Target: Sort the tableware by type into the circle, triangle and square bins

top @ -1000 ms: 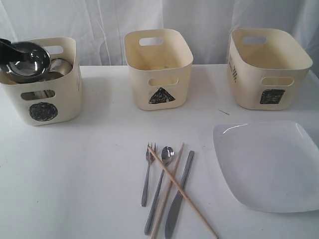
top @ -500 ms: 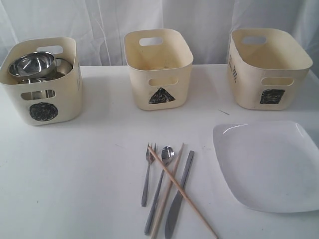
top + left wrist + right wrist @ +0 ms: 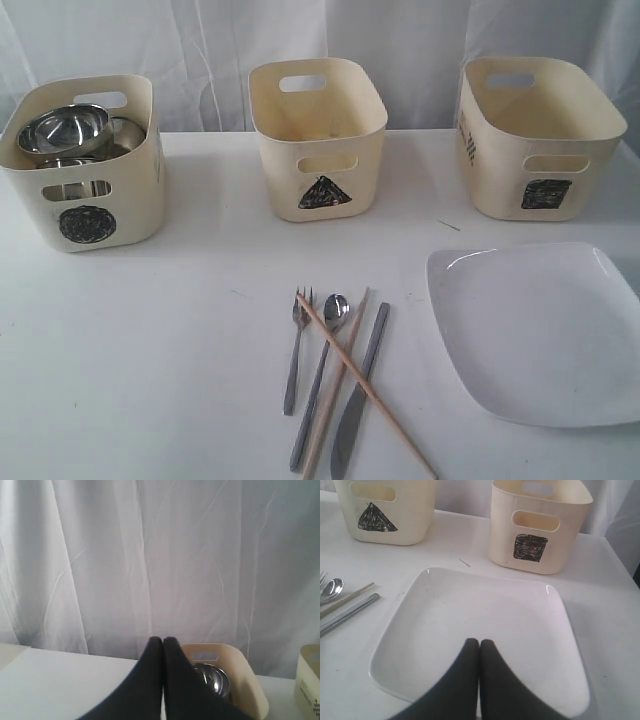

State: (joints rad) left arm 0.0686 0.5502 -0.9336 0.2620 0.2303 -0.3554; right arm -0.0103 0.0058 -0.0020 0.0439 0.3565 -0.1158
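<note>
- Tableware (image 3: 330, 370): partly sorted, with steel bowls (image 3: 118, 135) stacked in the circle bin (image 3: 110, 205) and the flat and long pieces not yet binned.
- Topmost bowl (image 3: 65, 128): hung over that bin in the left fingers (image 3: 150, 680) a second ago; now rests on the stack inside, let go, unmoved over the last half second.
- Left fingers: pressed together on nothing, pulled up and out of the exterior view; circle bin and its shiny bowl just past the tips and slightly to one side, curtain (image 3: 150, 555) beyond.
- Right fingers (image 3: 465, 680): also closed tip to tip, empty, poised over the large white plate (image 3: 470, 605), flat on the tabletop (image 3: 150, 350) right under and ahead of the tips; no contact to be made out.
- Square bin (image 3: 540, 535): nothing visible inside, straight past the plate from the right fingers; triangle bin (image 3: 385, 510) off to the side.
- Fork (image 3: 295, 350), spoon (image 3: 335, 310), knife (image 3: 360, 400), chopsticks (image 3: 340, 375): bunched on the tabletop beside the plate, to the side of the right fingers and well apart from the left ones; one chopstick slanting across spoon handle and knife; same places as a second ago.
- Meaning for the task: round-vessel share looks finished; probably leaves the plate for the square bin and the cutlery for the triangle bin, with the right fingers best placed for the plate.
- Risk, as a guess: thin, low plate rim hard to pinch off a flat tabletop.
</note>
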